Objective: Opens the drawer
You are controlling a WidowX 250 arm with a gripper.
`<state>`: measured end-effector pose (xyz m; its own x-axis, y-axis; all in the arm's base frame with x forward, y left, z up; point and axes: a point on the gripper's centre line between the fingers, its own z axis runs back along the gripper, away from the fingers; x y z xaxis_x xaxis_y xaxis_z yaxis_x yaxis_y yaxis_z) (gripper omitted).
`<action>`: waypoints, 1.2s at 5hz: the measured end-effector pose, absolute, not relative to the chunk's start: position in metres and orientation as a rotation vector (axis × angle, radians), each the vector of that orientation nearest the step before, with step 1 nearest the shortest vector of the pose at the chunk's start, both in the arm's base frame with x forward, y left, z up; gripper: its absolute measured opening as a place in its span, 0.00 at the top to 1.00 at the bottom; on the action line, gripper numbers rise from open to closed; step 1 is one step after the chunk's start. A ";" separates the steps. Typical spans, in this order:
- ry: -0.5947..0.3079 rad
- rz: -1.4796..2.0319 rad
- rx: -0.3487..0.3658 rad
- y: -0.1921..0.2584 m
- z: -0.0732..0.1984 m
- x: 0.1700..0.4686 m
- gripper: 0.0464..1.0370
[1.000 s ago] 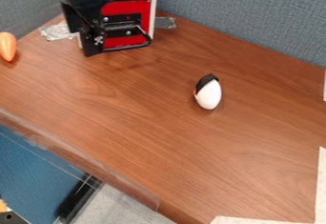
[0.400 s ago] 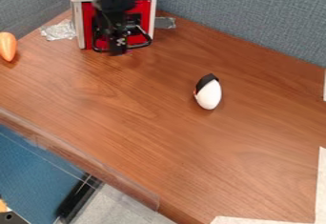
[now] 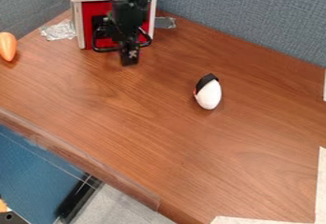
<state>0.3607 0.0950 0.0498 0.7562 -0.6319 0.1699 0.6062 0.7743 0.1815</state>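
The arm (image 3: 129, 7) hangs before the red drawer (image 3: 94, 8)

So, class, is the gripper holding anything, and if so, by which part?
That cannot be told: the gripper hangs in front of the black handle of the red drawer, hiding part of that handle.

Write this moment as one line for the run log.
gripper: before red drawer, near handle | drawer: looks shut | white egg shape: on table
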 end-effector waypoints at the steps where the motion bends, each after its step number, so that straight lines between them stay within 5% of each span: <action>1: -0.276 -0.684 0.163 0.098 0.047 0.371 0.07; 3: -0.292 -0.682 0.181 0.103 0.020 0.376 0.67; 4: -0.296 -0.669 0.168 0.104 0.019 0.375 0.87; 6: -0.283 -0.689 0.072 0.079 0.028 0.352 0.91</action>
<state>0.3523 0.0788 0.0283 0.7351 -0.6363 0.2339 0.6168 0.7709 0.1588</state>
